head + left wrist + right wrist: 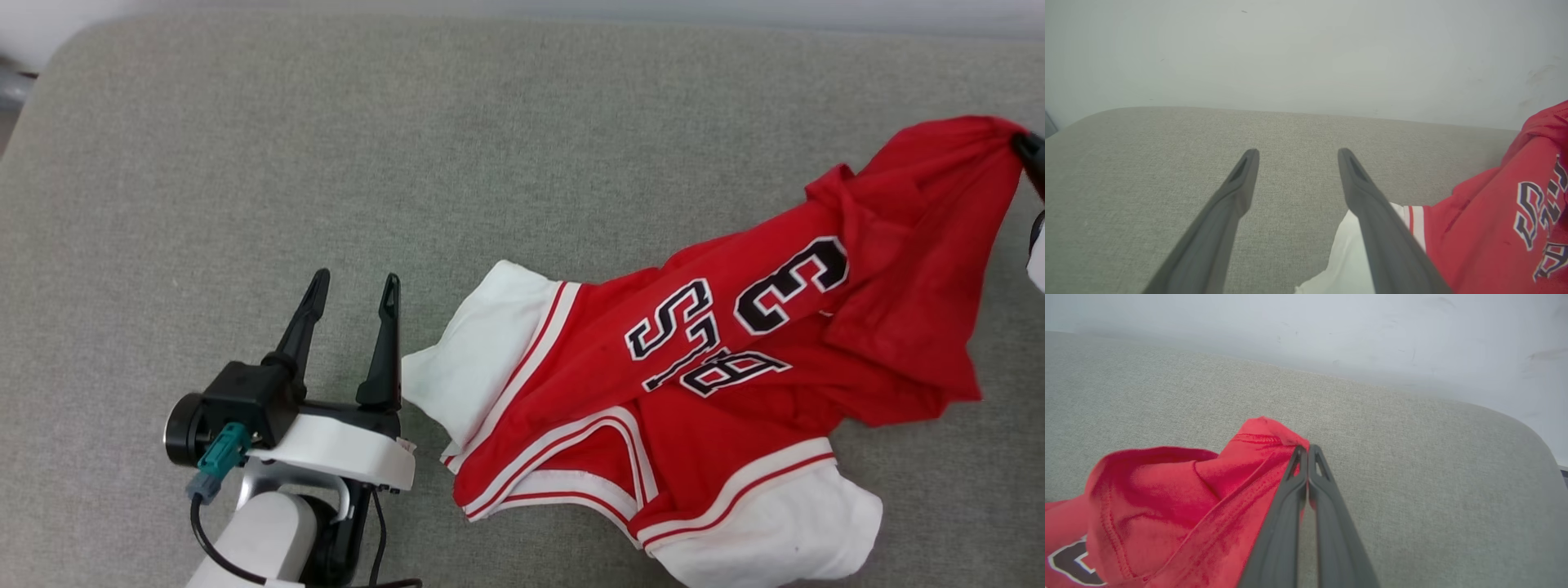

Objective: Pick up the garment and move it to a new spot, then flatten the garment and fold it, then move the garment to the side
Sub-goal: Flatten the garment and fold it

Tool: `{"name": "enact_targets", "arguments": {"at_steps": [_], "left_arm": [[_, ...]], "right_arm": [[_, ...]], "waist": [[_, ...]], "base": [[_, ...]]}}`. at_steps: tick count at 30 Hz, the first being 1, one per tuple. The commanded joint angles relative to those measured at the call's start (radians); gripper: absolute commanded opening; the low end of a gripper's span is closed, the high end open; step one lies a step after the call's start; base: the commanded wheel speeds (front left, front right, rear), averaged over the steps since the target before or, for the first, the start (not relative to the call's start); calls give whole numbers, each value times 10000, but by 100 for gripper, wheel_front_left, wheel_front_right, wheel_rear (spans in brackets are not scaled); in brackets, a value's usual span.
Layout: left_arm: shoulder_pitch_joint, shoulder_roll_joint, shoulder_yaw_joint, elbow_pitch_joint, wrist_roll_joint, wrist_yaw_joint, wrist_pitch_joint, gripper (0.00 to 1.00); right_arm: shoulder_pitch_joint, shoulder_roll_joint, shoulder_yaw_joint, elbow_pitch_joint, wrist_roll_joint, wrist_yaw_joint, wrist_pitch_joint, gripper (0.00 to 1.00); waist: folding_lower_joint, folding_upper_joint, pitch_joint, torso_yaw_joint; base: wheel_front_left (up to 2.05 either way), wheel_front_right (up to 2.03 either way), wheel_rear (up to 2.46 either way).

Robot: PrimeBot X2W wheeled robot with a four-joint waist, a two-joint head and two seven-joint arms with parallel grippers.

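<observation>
The garment [702, 384], a red jersey with white sleeves, striped trim and black lettering, lies crumpled on the right half of the grey cushion. Its far right corner is pulled up into a peak. My right gripper [1305, 451] is shut on that red hem corner; in the head view its dark tip [1029, 151] shows at the right edge. My left gripper [353, 290] stands open just left of the garment's white sleeve [473, 359], nothing between its fingers. In the left wrist view the gripper [1297, 157] points over bare cushion, with the sleeve [1349, 261] beside its right finger.
The grey fabric cushion [326, 147] spans the whole work area, with bare room on its left and far side. A pale wall [1306, 53] rises behind its far edge. The cushion's rounded corner [1527, 428] lies to the right of my right gripper.
</observation>
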Motion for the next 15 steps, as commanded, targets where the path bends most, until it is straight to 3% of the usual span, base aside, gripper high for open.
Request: {"name": "enact_targets", "arguments": {"at_steps": [1,9,10,11,12,15], "left_arm": [[-212,-46,37,-26,71,-67,-26,100],[-571,-284,179,128,200,-236,-27,100],[-573,-322,216,153,220,-252,-25,100],[-556,-345,250,185,241,-271,-25,100],[-522,-363,289,220,258,-274,-25,100],[-361,-391,385,349,274,-322,-25,100]], "right_arm": [[-318,-2,-20,260,-40,-7,-246,0],[-599,490,253,1710,-279,-7,-1852,0],[-517,611,231,1921,-273,-7,-2072,13],[-446,736,233,2084,-249,-7,-2328,38],[-422,813,221,2210,-230,-7,-2634,100],[-282,1052,136,2485,-360,-7,-3669,100]], "waist": [[-1,-1,348,127],[-1,-1,786,256],[-1,-1,781,248],[-1,-1,755,231],[-1,-1,716,211],[-1,-1,542,123]], "base": [[0,0,0],[0,0,0],[0,0,0],[0,0,0],[0,0,0],[0,0,0]]}}
